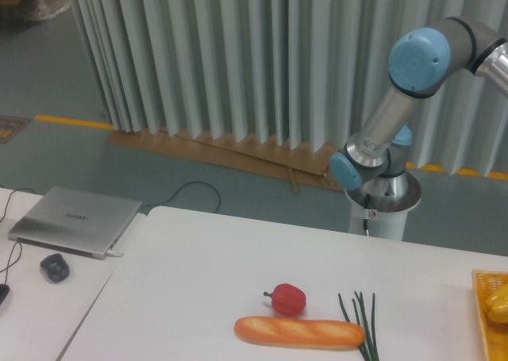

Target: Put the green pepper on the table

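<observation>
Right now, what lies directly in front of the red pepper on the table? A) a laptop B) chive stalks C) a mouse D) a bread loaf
D: the bread loaf lies lengthwise just in front of the red pepper, while the chive stalks sit off to its side on the table.

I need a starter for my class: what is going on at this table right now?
Nothing is being handled yet. The silver-and-blue robot arm rises behind the white table, its gripper out of view. A small red pepper, a long baguette and thin green chive stalks lie there. No green pepper is visible.
</observation>
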Action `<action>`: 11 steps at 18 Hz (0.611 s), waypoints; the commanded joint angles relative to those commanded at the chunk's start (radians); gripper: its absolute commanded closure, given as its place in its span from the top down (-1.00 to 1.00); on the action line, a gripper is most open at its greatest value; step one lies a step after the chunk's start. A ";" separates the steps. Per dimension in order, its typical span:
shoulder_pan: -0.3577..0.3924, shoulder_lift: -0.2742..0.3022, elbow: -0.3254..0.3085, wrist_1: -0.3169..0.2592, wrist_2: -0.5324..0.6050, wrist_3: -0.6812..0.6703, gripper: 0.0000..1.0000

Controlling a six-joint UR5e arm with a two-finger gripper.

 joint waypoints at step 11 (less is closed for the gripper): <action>0.008 -0.008 0.005 0.014 0.000 -0.003 1.00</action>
